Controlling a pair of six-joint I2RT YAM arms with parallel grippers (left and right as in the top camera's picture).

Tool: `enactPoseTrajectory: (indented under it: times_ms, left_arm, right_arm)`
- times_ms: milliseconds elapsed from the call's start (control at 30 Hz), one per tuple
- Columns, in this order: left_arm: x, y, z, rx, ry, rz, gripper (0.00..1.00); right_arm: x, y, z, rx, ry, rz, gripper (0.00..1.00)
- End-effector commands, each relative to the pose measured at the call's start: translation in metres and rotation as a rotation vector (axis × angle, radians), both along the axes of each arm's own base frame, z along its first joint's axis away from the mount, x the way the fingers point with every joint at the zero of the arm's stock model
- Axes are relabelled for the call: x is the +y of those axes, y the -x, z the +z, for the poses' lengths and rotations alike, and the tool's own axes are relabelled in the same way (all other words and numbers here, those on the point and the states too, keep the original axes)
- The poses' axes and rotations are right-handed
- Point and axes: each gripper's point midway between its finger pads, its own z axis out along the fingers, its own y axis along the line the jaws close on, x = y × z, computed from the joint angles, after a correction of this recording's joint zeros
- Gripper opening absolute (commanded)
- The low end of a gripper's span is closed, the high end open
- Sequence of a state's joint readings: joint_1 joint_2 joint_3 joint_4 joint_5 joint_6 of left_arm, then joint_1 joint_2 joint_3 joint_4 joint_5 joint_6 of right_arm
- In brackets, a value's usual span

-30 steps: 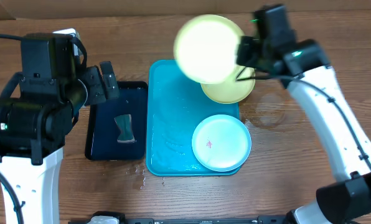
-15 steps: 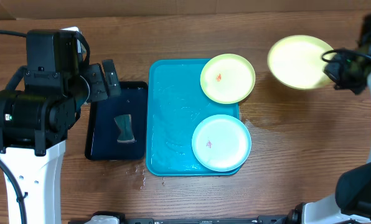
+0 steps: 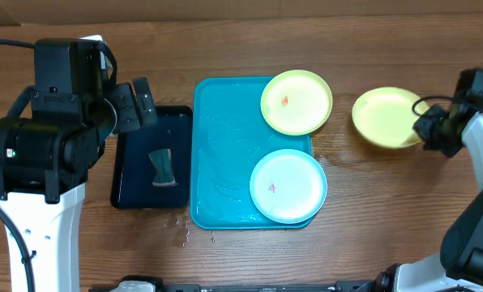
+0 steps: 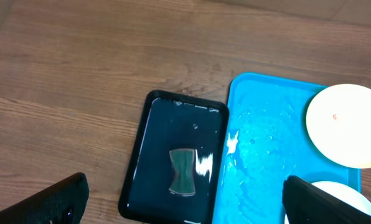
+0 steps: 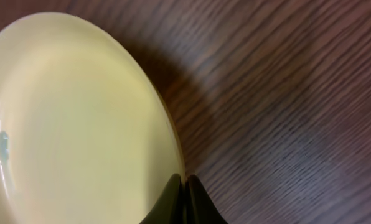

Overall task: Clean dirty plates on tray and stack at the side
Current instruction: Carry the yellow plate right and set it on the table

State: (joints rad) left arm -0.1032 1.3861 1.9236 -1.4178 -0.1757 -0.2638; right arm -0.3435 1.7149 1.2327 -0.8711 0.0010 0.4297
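My right gripper, low at the right edge, pinches the rim of a lime-green plate; my left gripper hangs wide open at left.

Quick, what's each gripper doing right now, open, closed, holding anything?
Left gripper: open, holding nothing.
Right gripper: shut on the rim of the lime-green plate.

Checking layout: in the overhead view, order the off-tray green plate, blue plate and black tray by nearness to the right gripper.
1. Off-tray green plate, at the right gripper.
2. Blue plate, on the turquoise tray.
3. Black tray, far left.
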Motion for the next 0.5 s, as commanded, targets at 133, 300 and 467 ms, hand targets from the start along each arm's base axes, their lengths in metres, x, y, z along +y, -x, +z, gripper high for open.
enactPoseTrajectory:
  times_ms: [133,300,467]
  left_arm:
    - [-0.002,0.000,0.000,-0.003,0.020,0.008,1.00]
    - [-0.002,0.000,0.000,-0.003,0.020,0.008,1.00]
    - [-0.002,0.000,0.000,-0.003,0.020,0.008,1.00]
  right_arm:
    - [0.034,0.005,-0.042,-0.056,-0.125,0.041,0.04]
    - [0.051,0.003,-0.056,-0.076,-0.122,0.090,0.04]
    - [0.064,0.001,-0.058,-0.075,-0.105,0.132,0.04]
